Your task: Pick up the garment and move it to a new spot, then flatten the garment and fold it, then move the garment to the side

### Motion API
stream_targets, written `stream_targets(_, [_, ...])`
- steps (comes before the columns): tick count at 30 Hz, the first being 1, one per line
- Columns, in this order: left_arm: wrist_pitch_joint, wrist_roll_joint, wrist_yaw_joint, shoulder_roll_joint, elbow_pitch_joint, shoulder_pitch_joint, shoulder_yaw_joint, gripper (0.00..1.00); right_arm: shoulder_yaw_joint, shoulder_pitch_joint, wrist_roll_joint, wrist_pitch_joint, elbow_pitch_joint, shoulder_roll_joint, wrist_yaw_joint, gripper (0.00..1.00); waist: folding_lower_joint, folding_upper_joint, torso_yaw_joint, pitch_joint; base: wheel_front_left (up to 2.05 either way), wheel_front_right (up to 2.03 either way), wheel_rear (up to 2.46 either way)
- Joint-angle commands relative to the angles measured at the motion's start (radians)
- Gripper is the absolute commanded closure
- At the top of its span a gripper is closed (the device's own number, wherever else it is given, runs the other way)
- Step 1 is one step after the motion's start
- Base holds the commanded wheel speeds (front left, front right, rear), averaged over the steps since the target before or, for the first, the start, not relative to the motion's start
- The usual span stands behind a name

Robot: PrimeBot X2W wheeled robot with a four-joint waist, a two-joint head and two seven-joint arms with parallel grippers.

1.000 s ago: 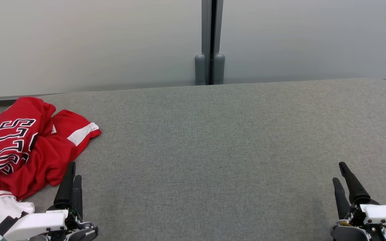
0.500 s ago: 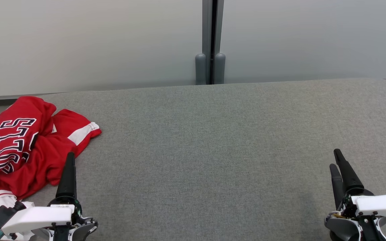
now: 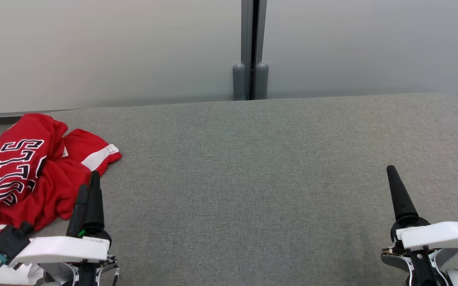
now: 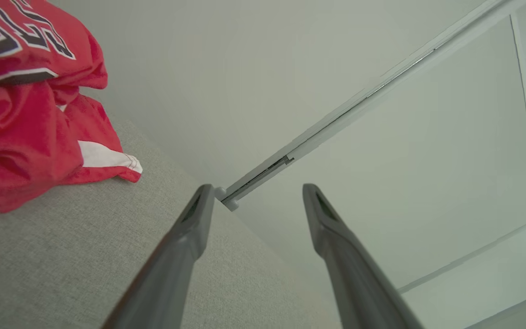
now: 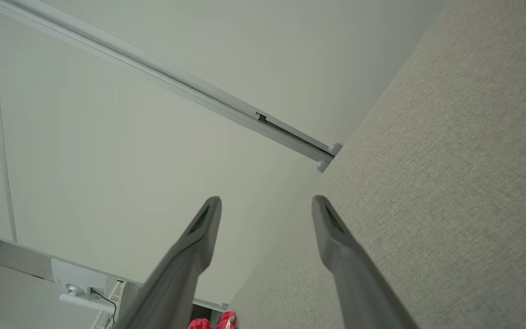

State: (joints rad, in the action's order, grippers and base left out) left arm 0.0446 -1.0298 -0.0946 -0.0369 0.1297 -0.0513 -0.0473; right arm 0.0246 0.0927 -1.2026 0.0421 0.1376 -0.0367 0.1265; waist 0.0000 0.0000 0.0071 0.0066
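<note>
Left pincer (image 4: 258, 189): in the left wrist view I read both fingers spread wide, with nothing between them and nothing touching them. A strip of bare grey surface (image 3: 253, 178) lies between the fingers and the red garment (image 3: 26, 171), so the pincer is near the cloth but apart from it. In the head view the dark fingertips (image 3: 94, 176) overlap the garment's near edge by line of sight.

Right pincer (image 5: 266, 201): fingers spread wide and empty, held over bare surface at the right side, well apart from the garment. In the head view one finger lines up behind the other, so I see a single dark cone there.

Garment: crumpled in a heap at the far left of the surface, red with white trim and dark outlined lettering.

Limits of view: the head view's left edge cuts off part of the garment. The left arm's white housing covers part of its white section. The lettering is creased, and I cannot read it whole
</note>
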Motion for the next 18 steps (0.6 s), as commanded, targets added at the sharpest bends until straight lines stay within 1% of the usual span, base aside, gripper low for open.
stream_targets(1, [0.009, 0.053, 0.007, -0.008, -0.023, -0.023, 0.009, 0.0, 0.006, 0.024, 0.048, 0.012, -0.021, -0.011, 0.004, 0.0, 0.0, 0.0, 0.0, 0.0, 0.0, 0.0, 0.0])
stream_targets(4, [0.019, 0.134, 0.023, -0.008, -0.023, -0.02, 0.024, 0.0, 0.011, 0.027, 0.127, 0.022, -0.025, -0.013, 0.004, 0.0, 0.0, 0.0, 0.001, 0.001, 0.0, 0.0, 0.0])
stream_targets(9, [0.036, 0.235, 0.05, -0.009, -0.015, -0.02, 0.041, 0.0, 0.035, 0.029, 0.251, 0.039, -0.03, -0.02, 0.005, 0.0, 0.0, 0.0, 0.002, 0.002, 0.0, 0.0, 0.0])
stream_targets(13, [0.049, 0.298, 0.069, -0.009, -0.013, -0.02, 0.047, 0.0, 0.05, 0.03, 0.348, 0.052, -0.035, -0.026, 0.005, 0.0, 0.0, 0.0, 0.003, 0.002, 0.0, 0.0, 0.0])
stream_targets(18, [0.065, 0.353, 0.078, -0.01, -0.017, -0.02, 0.057, 0.0, 0.06, 0.032, 0.457, 0.068, -0.037, -0.029, 0.005, 0.0, 0.0, 0.0, 0.006, 0.003, 0.0, 0.0, 0.0])
